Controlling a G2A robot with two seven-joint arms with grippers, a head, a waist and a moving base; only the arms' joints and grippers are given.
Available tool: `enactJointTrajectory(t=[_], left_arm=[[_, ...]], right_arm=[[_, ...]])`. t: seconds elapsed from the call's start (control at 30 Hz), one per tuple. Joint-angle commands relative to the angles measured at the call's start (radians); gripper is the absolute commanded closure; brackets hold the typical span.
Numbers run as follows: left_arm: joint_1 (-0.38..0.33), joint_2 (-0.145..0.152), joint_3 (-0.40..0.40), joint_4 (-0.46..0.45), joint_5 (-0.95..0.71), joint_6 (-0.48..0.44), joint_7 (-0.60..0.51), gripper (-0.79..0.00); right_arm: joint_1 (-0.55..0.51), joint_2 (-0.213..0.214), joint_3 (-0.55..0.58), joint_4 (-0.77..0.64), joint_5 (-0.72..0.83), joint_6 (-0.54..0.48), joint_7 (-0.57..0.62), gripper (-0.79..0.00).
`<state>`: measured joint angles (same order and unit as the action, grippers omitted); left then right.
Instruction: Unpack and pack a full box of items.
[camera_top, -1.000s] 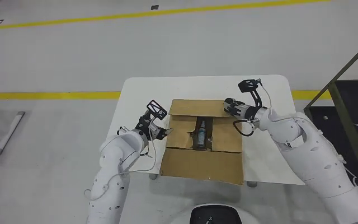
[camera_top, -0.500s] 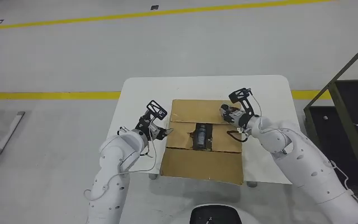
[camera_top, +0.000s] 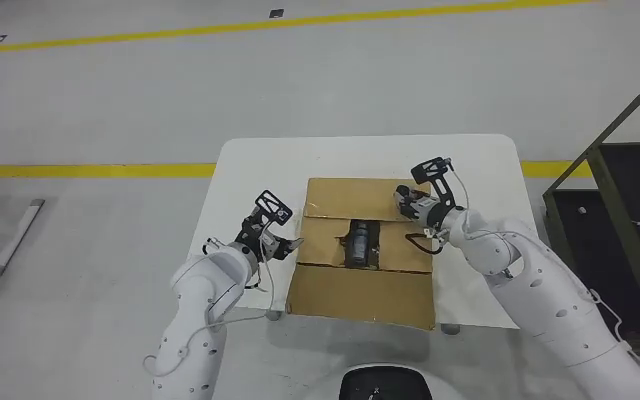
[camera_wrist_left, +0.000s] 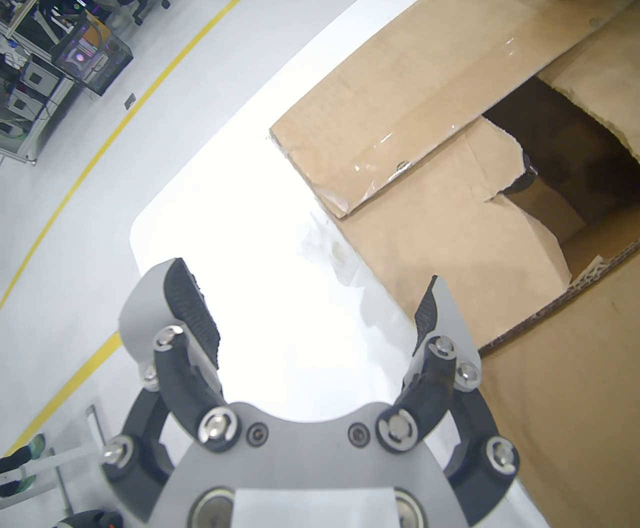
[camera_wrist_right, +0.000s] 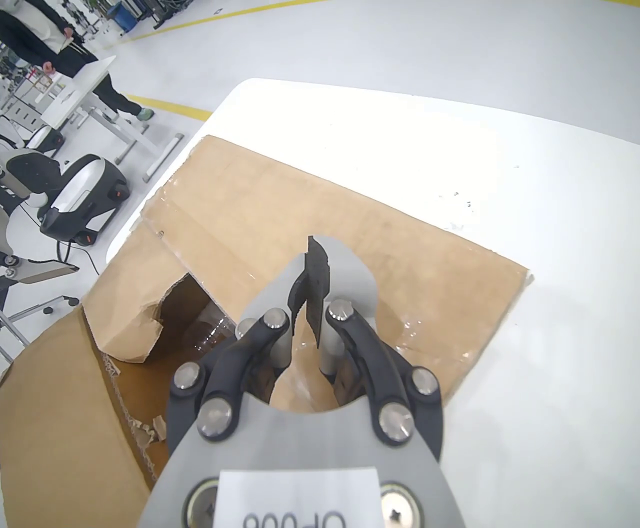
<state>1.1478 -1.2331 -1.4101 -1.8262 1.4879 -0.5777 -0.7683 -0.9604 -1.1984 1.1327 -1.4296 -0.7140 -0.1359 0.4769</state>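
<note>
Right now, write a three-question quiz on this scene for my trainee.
1. True or false: the left tool is shut.
2. Pick one. What shows through the gap between the flaps of the brown cardboard box? A: a clear plastic bottle. B: a red ball. C: a folded towel.
3. Short answer: which tool is above the box's flaps, not beside the box?

Key: 1 false, its fingers are spread wide. 2 A. 3 the right tool, fingers pressed together.
</note>
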Motion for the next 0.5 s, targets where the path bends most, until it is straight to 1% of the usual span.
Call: enactJointTrajectory(t=[0.0,0.1,0.23,0.3,0.4,0.47], left_arm=[[0.039,0.007,-0.042,-0.042,-0.007,-0.005,-0.011,-0.785],[0.091,0.017,-0.102,-0.084,-0.025,-0.023,-0.051,-0.785],[0.165,0.03,-0.145,-0.129,-0.031,-0.093,-0.088,-0.785],[0.198,0.035,-0.151,-0.14,-0.035,-0.131,-0.094,-0.785],[0.233,0.04,-0.152,-0.14,-0.042,-0.155,-0.089,-0.785],[0.245,0.045,-0.142,-0.127,-0.017,-0.206,-0.092,-0.785]], right_arm=[[-0.006,0.0,0.0,-0.004,-0.001,0.0,-0.002,0.0],[-0.012,-0.001,0.001,-0.01,-0.007,0.009,-0.004,0.0],[-0.02,-0.004,-0.002,-0.017,-0.011,0.024,-0.01,0.0],[-0.022,-0.005,-0.005,-0.019,-0.016,0.028,-0.007,0.0],[-0.024,-0.006,-0.006,-0.021,-0.018,0.03,-0.006,0.0],[-0.025,-0.007,-0.006,-0.021,-0.02,0.032,-0.004,0.0]])
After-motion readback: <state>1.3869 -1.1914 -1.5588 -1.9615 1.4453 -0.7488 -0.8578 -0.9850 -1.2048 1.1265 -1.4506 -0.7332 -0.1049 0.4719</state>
